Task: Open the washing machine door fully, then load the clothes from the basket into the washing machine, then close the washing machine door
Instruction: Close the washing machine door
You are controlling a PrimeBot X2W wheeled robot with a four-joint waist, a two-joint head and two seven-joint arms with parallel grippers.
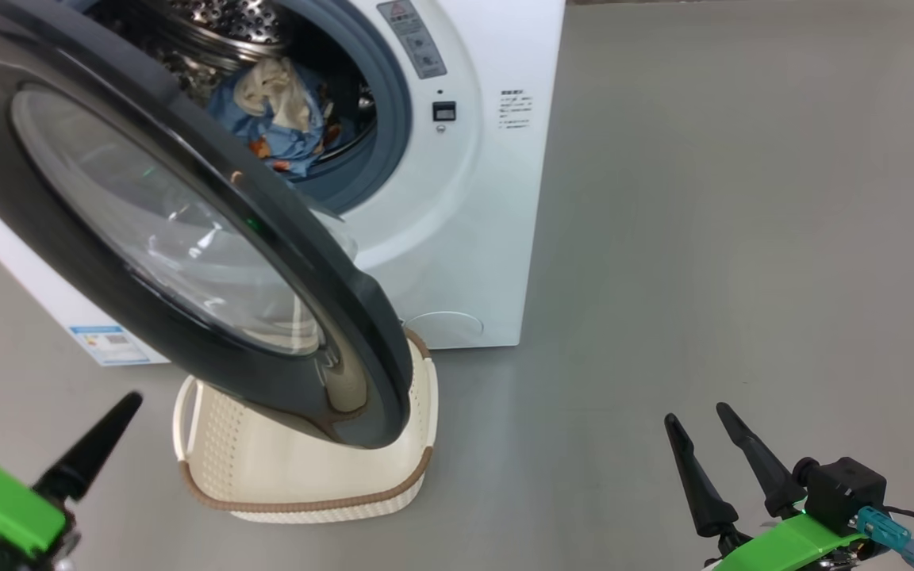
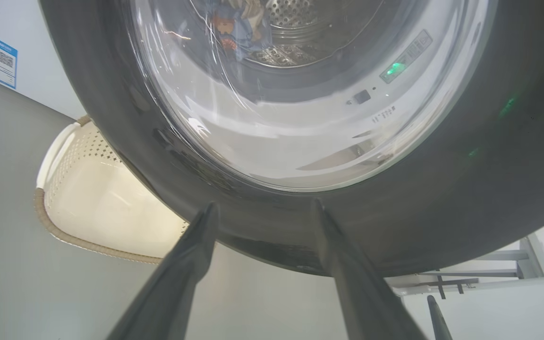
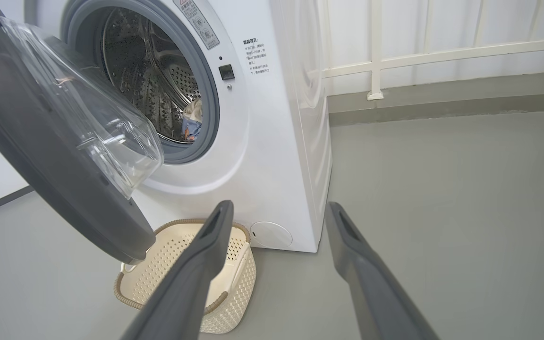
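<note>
Left pincer [image 2: 265, 205]: spread wide and empty, fingertips short of the lower rim of the door [image 2: 88, 118], not touching it.
Right pincer [image 3: 277, 205]: spread and empty, over bare floor [image 1: 743, 238], well apart from the machine [image 3: 272, 141].
Door: stands out at an angle from the machine's front, roughly half open, its lower edge above the basket [image 1: 306, 503]; not latched.
Clothes [image 1: 282, 119]: blue and beige heap inside the drum [image 1: 235, 20], low at the front, near the gasket [image 1: 393, 119].
Basket: on the floor just before the machine, under the door; the parts of its inside that show hold nothing.
Done, as I judge it: opening and loading.
Left to do: shutting the door, meaning the swing to the frame and a press until it latches.
Risk: cloth near the gasket could get caught.
</note>
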